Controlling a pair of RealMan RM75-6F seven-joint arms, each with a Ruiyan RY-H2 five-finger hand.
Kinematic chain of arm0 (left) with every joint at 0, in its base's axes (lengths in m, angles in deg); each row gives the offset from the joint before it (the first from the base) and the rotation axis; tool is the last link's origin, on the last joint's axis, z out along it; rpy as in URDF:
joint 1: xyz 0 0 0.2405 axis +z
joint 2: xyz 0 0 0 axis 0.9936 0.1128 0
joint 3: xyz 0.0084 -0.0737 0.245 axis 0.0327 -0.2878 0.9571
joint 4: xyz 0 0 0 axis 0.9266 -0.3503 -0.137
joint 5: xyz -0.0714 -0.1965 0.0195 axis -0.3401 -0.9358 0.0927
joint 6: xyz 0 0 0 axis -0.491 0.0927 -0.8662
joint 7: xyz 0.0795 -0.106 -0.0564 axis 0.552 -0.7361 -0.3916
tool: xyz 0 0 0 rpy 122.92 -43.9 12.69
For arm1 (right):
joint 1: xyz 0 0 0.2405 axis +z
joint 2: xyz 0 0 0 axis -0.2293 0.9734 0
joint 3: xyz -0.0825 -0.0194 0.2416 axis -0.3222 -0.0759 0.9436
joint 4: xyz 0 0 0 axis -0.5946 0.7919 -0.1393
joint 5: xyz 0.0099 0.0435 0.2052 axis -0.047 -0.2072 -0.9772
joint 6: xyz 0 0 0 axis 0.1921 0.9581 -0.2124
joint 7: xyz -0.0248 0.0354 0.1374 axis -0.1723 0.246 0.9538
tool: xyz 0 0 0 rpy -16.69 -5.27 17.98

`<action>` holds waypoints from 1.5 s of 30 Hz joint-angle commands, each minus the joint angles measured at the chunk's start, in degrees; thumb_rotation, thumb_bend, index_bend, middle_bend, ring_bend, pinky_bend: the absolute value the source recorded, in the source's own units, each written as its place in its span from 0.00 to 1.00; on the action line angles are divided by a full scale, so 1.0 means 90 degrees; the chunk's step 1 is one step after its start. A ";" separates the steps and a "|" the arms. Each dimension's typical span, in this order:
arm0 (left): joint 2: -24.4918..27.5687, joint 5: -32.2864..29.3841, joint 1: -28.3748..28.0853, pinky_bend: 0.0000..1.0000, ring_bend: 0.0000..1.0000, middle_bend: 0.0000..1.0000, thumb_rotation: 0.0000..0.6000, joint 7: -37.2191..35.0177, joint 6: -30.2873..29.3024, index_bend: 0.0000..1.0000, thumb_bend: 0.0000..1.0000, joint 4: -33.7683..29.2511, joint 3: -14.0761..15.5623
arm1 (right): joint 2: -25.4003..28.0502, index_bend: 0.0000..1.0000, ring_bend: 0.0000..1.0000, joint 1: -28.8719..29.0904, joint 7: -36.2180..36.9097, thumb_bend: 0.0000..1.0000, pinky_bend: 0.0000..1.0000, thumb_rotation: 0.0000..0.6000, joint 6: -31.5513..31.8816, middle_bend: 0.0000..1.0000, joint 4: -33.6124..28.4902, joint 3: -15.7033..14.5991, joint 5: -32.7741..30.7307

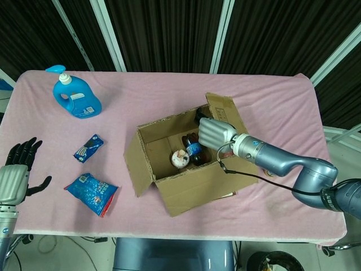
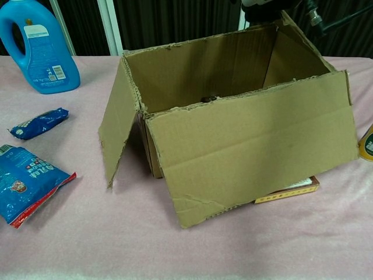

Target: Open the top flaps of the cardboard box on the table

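The cardboard box [image 1: 180,169] sits mid-bench, nearer the front edge. It looks light and floppy, so I'd grab flaps by their free edges. Right robot hand [image 1: 215,133] is at the right flap, grip unclear. Left robot hand [image 1: 16,176] hangs spread, empty.

A table [image 1: 271,107] covered in a pink cloth fills most of the head view, its surface softly and evenly lit. Behind it hang dark, vertically pleated curtains [image 1: 163,34], broken by pale slanted frame bars [image 1: 107,34]. In the chest view the same dark curtains [image 2: 163,26] and a white upright bar [image 2: 109,26] stand behind the pink cloth. Below the table's near edge, grey floor [image 1: 62,254] and loose cables show.
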State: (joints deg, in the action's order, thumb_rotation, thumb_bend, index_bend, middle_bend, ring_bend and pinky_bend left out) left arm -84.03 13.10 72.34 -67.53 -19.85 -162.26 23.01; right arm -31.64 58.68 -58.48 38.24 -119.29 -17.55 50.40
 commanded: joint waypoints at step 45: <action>0.0020 -0.0082 0.0028 0.00 0.00 0.00 1.00 0.0071 0.0066 0.00 0.24 -0.0074 -0.0058 | 0.0494 0.46 0.12 -0.0241 -0.1194 0.40 0.21 1.00 -0.0248 0.27 0.0414 0.0317 -0.0534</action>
State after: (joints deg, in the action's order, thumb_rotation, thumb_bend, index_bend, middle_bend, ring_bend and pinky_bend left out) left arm -83.84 12.35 72.60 -66.89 -19.25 -162.92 22.50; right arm -27.37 56.61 -69.10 36.05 -115.70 -14.80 45.78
